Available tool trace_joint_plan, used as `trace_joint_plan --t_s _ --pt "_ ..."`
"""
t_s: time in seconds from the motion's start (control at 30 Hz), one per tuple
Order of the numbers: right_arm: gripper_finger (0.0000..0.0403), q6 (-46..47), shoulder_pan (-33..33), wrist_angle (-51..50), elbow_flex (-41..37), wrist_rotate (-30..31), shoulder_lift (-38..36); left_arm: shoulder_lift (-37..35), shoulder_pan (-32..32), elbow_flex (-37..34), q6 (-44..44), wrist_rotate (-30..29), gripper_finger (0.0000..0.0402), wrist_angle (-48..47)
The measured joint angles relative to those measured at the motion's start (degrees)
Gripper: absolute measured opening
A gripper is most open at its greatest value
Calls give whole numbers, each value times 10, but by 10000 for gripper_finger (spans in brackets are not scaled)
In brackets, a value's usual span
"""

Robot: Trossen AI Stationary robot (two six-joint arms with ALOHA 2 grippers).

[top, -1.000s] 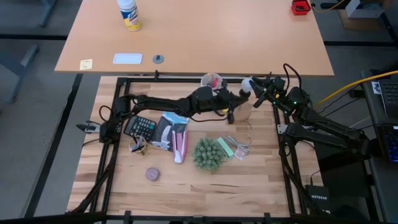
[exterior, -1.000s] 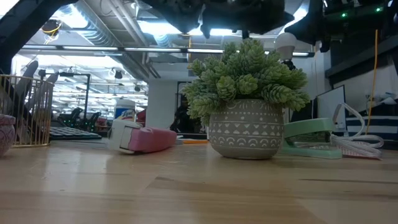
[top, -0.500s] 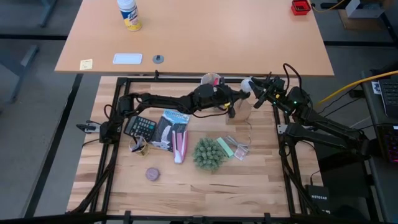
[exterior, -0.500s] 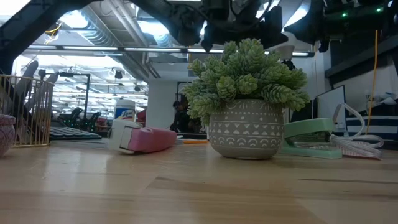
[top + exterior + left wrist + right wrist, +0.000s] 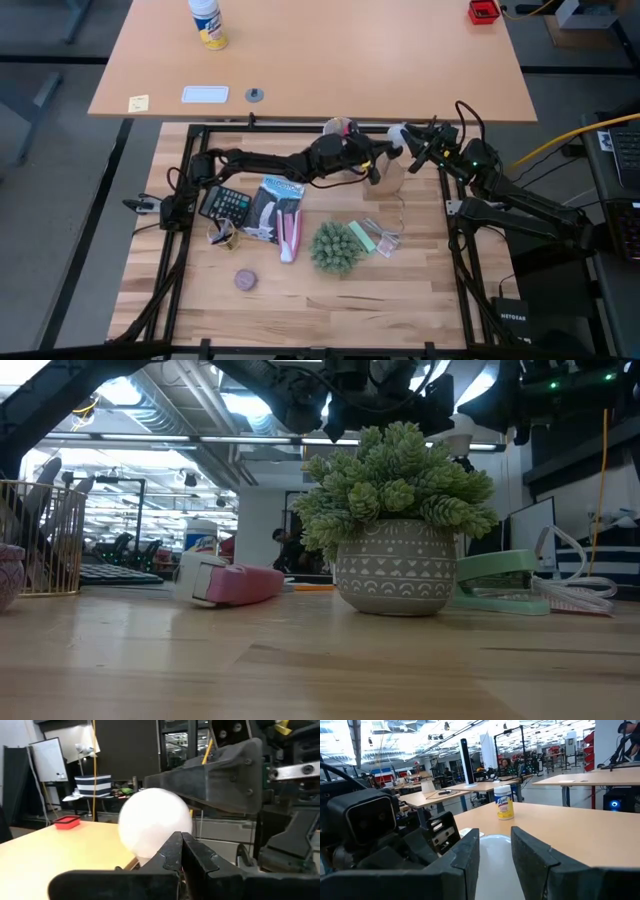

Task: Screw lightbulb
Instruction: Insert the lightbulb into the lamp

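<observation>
Right fingers (image 5: 470, 865) around lightbulb (image 5: 492, 865)

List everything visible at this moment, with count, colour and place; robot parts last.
lightbulb: one, white, held between the right gripper's fingers at the table's far right.
potted plant: one, green in a grey patterned pot, table centre.
calculator: one, black, left side.
stapler: one, pale green, right of the plant.
puck: one, brownish, near front left.
wipes canister: one, white and yellow, on the far desk.
left gripper: shut, beside the bulb.
right gripper: closed on the bulb.
</observation>
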Motion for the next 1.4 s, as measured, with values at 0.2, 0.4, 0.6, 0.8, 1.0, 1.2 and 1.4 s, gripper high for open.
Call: trace_joint_plan --t_s 0.2,0.4,0.6,0.8,1.0,1.2,1.4 --pt "113 0 0 -6 0 0 0 0 12 0 0 -25 0 2" --pt "113 0 2 -13 0 -23 0 -1 23 0 -5 -39 0 -1" --pt "113 1 2 -17 0 -31 -3 0 21 0 -11 -39 0 -7" --pt "113 2 1 -19 -1 -31 -12 0 14 0 2 -44 0 -8" --pt "113 2 1 -21 -1 -40 -21 0 12 0 -5 -40 0 -21" --pt "113 2 1 -37 -2 -41 -25 0 4 0 -9 -41 0 -57" --pt "113 2 1 -48 -2 -41 -25 0 -1 0 -8 -57 0 -83"
